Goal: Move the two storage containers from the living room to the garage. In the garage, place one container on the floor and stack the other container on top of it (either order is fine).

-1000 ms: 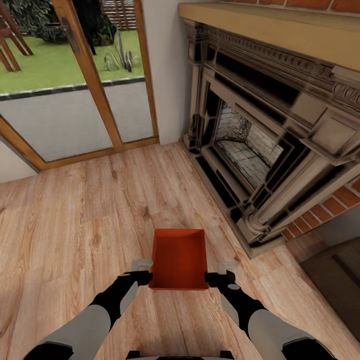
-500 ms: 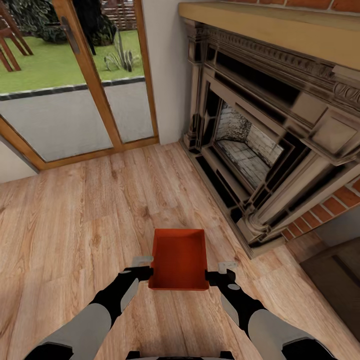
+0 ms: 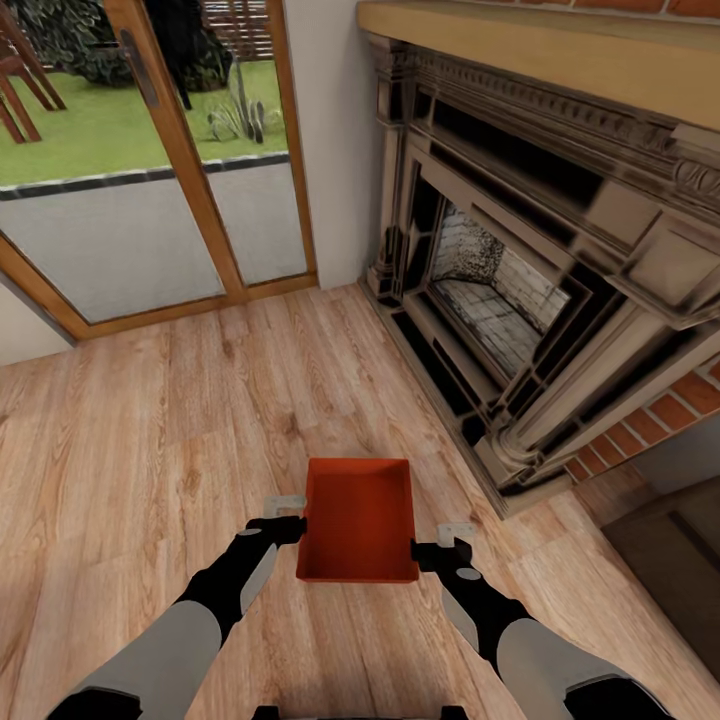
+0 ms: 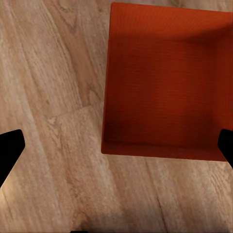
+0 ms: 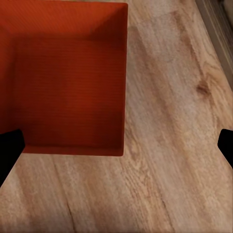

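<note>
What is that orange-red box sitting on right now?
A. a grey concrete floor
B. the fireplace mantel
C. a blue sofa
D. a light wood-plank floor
D: the storage container rests on the light wood-plank floor, in front of the fireplace, between the robot's two hands.

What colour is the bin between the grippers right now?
Orange-red, plain inside and out. The bin shows best in the left wrist view.
</note>
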Available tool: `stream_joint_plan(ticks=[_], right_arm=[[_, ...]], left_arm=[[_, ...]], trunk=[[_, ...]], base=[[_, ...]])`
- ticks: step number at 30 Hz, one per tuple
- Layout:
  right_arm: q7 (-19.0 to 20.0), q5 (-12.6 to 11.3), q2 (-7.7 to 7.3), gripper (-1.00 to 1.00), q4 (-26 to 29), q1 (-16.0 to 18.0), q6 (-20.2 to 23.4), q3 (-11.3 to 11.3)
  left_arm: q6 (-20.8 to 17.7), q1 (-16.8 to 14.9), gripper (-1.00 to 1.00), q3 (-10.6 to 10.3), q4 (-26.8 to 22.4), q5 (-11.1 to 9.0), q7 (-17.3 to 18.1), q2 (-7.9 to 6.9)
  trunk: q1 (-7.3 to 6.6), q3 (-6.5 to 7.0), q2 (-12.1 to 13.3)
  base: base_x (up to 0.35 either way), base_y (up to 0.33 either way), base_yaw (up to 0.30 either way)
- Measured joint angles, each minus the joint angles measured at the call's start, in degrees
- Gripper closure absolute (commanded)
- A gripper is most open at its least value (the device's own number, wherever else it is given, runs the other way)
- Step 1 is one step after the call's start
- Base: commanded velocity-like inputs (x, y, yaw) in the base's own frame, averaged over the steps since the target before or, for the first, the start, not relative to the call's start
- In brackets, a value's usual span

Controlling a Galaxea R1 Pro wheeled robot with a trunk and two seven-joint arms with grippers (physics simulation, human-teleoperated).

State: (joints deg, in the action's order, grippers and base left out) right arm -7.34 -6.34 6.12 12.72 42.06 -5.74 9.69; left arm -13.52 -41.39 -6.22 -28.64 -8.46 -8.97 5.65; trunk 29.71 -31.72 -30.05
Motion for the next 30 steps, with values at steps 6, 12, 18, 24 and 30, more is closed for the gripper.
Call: stream_joint_plan(ticks=[6, 12, 18, 24, 30], right_arm=[[0.1, 0.0, -0.05, -1.0, 0.0, 0.0, -0.7, -0.1], [0.1, 0.0, -0.1, -1.0, 0.1, 0.0, -1.3, -0.1], [0.0, 0.1, 0.0, -1.0, 0.4, 0.0, -2.1, -0.1], [-0.2, 0.1, 0.07, -1.0, 0.9, 0.0, -2.0, 0.1], [-1.1, 0.4, 0.05, -1.0, 1.0, 0.0, -1.6, 0.2]], left_arm=[[0.0, 0.0, -1.0, 0.0, -0.1, 0.0, 0.0, 0.02], [0.0, 0.0, -1.0, 0.1, 0.0, -0.1, 0.0, -0.05], [-0.2, 0.0, -1.0, 0.1, 0.9, -0.1, 0.0, -0.02], [-0.6, 0.0, -1.0, 0.3, 1.6, -0.2, -0.9, 0.07], [-0.2, 0.0, -1.0, 0.5, 2.9, -0.7, -4.4, 0.11]], trunk=[[1.32, -1.08, -2.4], [2.64, -2.16, -4.8], [3.96, -3.24, -7.2], [5.28, -4.32, -9.6], [6.6, -5.4, -12.1]], base=[[0.0, 0.0, 0.0], [0.0, 0.0, 0.0], [0.0, 0.0, 0.0], [0.0, 0.0, 0.0], [0.0, 0.0, 0.0]])
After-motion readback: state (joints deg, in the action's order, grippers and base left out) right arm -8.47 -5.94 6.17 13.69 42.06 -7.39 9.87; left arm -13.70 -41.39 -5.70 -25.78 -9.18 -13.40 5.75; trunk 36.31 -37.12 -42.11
